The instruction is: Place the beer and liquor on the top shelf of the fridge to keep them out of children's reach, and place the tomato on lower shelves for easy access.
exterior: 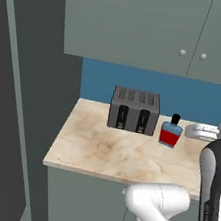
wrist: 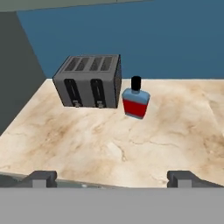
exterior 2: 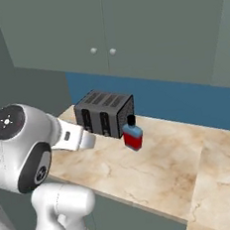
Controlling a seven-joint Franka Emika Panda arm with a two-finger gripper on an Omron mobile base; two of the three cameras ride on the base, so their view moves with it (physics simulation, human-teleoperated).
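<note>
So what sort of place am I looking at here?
A kitchen, most likely, and a rendered one: a marble-look counter with a grey toaster and the liquor standing on it, a blue backsplash behind them, and grey-green wall cupboards above.

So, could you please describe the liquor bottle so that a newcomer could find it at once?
Look at the marble counter under the blue wall. At its back stands a dark toaster; the liquor stands upright just beside it, apart. It is squat, blue above, red below, with a black cap.

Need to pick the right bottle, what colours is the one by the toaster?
The liquor: blue above, red below, black cap; clearest in the hand view.
</note>
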